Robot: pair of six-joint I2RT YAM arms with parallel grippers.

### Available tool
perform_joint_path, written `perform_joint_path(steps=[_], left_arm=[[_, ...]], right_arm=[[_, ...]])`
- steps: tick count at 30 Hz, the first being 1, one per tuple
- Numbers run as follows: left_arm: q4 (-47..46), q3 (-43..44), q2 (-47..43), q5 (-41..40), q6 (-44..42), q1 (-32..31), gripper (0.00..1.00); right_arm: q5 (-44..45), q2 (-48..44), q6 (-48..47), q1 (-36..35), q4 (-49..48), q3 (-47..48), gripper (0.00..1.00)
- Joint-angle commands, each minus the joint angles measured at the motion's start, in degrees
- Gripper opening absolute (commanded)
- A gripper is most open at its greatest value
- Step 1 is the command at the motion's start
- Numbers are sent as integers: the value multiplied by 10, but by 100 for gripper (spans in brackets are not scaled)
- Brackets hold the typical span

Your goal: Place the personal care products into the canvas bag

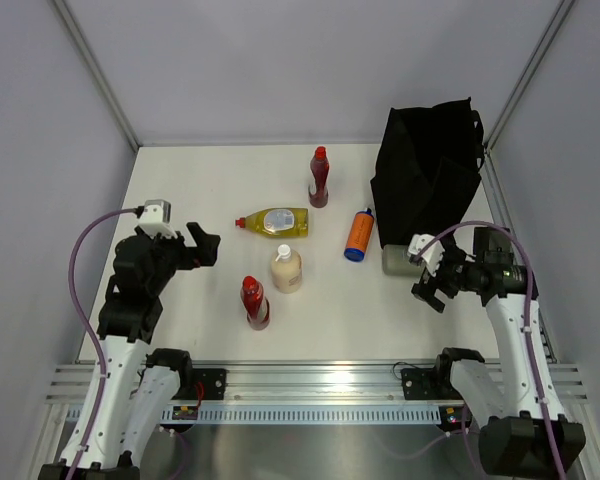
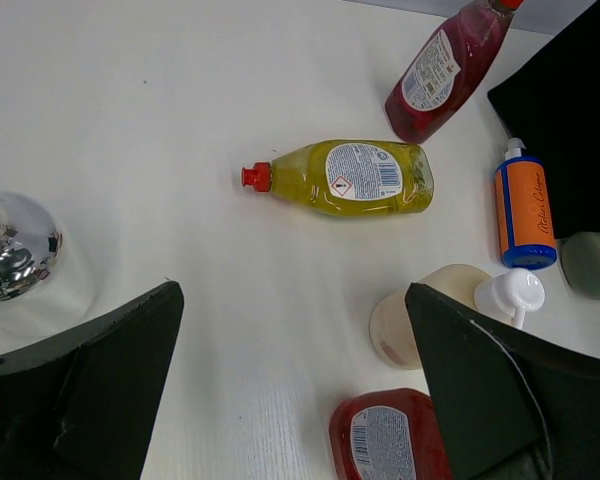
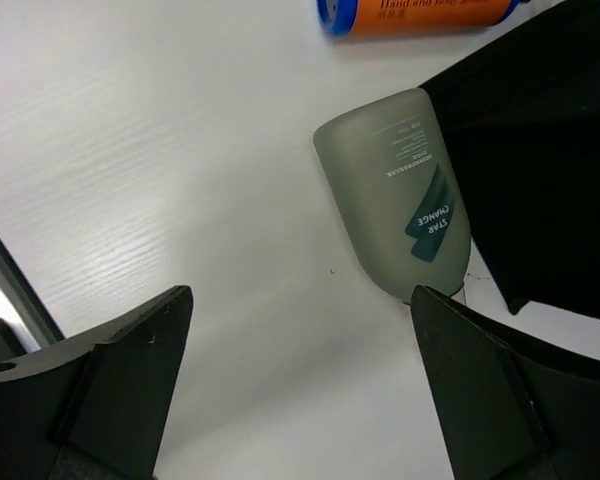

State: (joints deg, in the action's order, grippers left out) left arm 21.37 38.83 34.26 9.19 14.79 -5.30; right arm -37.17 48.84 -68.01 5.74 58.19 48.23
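Approach: right claw [image 1: 427, 274] spread wide, empty, poised by grey-green bottle [image 3: 400, 195] lying at 7 o'clock of canvas bag [image 1: 430, 170], seemingly touching its wall. Straddle body mid-length; avoid pinching fabric. Left claw [image 1: 202, 245] likewise released.

Table [image 1: 190, 180] is showing bare room at far left & along the near edge. Yellow bottle [image 1: 272, 221], cream bottle [image 1: 287, 270] & near dark red bottle [image 1: 255, 303] are crowding mid-table w/ narrow gaps btw them. Grey-green bottle [image 1: 398, 260] is lying right beside canvas bag [image 1: 425, 170], orange bottle [image 1: 358, 235] just left, only the former blocking the bag's front side.
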Motion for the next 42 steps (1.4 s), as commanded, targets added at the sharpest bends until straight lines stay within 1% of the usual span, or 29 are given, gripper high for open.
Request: perform_joint_path(steps=[1, 2, 3, 5, 7, 9, 10, 11, 14, 16, 18, 20, 24, 25, 26, 27, 28, 31, 33, 35, 36, 38, 39, 40, 41, 42], left_arm=[[-31, 5, 7, 23, -6, -2, 99], [-31, 5, 8, 25, -6, -2, 99], [-32, 6, 11, 27, -6, -2, 99], [-31, 6, 12, 26, -7, -2, 99], [-31, 6, 8, 27, -8, -2, 99], [-32, 5, 7, 28, -8, -3, 99], [-33, 5, 5, 29, -8, -2, 99], [-33, 5, 5, 32, -9, -2, 99], [-33, 5, 5, 33, -10, -2, 99], [-34, 5, 5, 35, -10, -3, 99], [-36, 5, 5, 39, -10, -3, 99], [-35, 5, 5, 40, -9, -2, 99], [-37, 4, 5, 43, -9, -3, 99], [-37, 4, 6, 43, -9, -3, 99], [-38, 3, 5, 43, -9, -3, 99], [-37, 4, 6, 43, -9, -3, 99], [-36, 5, 6, 43, -9, -3, 99], [-40, 2, 5, 51, -9, -3, 99], [-41, 2, 4, 53, -9, -3, 99], [-43, 1, 5, 53, -9, -3, 99], [-43, 2, 6, 54, -9, -3, 99], [-41, 2, 8, 56, -9, -3, 99], [-42, 2, 7, 56, -10, -3, 99], [-41, 2, 7, 56, -10, -3, 99], [-42, 2, 6, 55, -10, -3, 99], [-42, 2, 6, 57, -10, -3, 99]], right_arm=[[82, 36, -46, -28, -97, -39, 100], [156, 55, -38, -45, -172, -67, 99], [192, 67, -36, -77, -207, -82, 100], [241, 101, -42, -96, -275, -109, 99], [252, 122, -38, -104, -307, -118, 100], [280, 154, -35, -110, -379, -138, 99], [313, 164, -36, -121, -408, -146, 99], [321, 182, -31, -125, -441, -151, 100], [318, 193, -20, -130, -454, -150, 99], [311, 188, -28, -133, -455, -153, 99], [309, 186, -45, -136, -441, -144, 100], [286, 180, -65, -136, -416, -132, 100], [252, 181, -149, -138, -389, -127, 100], [236, 197, -165, -138, -376, -124, 100], [228, 212, -207, -137, -328, -107, 100], [227, 231, -213, -137, -310, -98, 100], [227, 265, -212, -137, -314, -89, 99], [259, 320, -215, -137, -367, -87, 100], [263, 347, -206, -136, -358, -68, 100], [251, 382, -204, -136, -316, -36, 99], [236, 397, -210, -137, -276, -18, 98], [222, 411, -223, -137, -243, -3, 93], [201, 417, -225, -137, -222, 5, 88], [191, 428, -234, -136, -167, 28, 84], [184, 432, -237, -137, -144, 36, 70], [167, 434, -243, -137, -119, 43, 63]])
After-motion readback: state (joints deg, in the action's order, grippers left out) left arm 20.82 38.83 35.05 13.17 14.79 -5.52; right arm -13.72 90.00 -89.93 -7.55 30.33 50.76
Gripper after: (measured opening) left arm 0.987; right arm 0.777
